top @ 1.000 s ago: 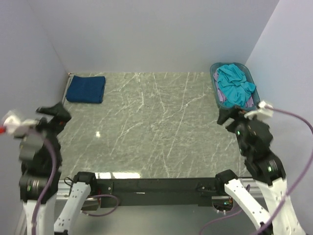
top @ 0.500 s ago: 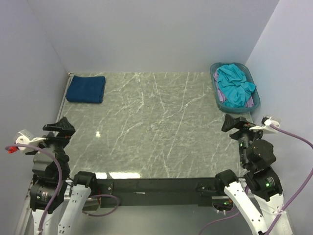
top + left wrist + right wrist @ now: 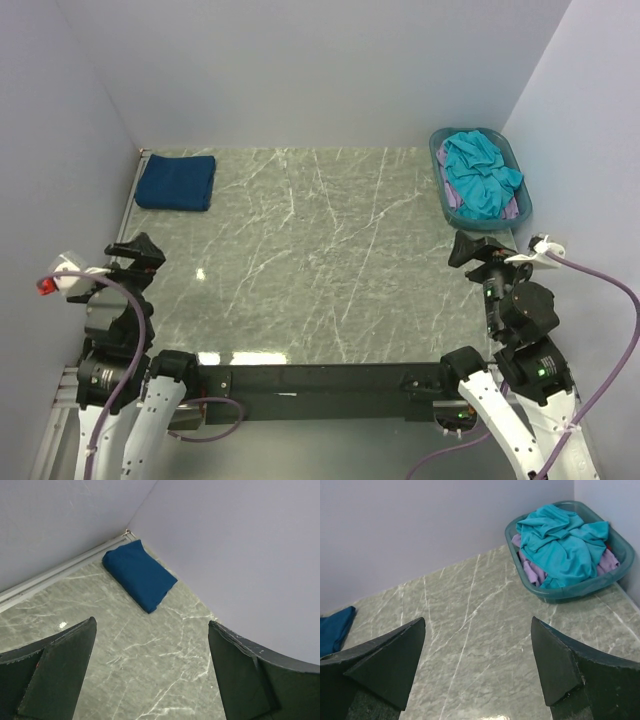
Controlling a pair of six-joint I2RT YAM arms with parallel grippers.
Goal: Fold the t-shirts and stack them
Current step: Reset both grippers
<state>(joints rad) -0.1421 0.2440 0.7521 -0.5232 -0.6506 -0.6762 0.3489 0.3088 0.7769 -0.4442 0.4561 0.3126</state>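
Filling teal basket (image 3: 565, 594), turquoise t-shirt (image 3: 560, 540) over lilac t-shirt (image 3: 534, 572), navy t-shirt (image 3: 140, 575) folded outside, left pincer (image 3: 151, 625) and right pincer (image 3: 477, 622) released

lab test cell: bare pale walls (image 3: 300, 70) boxed the marble-patterned table (image 3: 300, 260); a black mounting bar (image 3: 320, 380) lined its near edge.

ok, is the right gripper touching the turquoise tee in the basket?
Apart. The right wrist view shows the right gripper open and empty, with bare marble table between its fingertips and the basket holding the turquoise tee.
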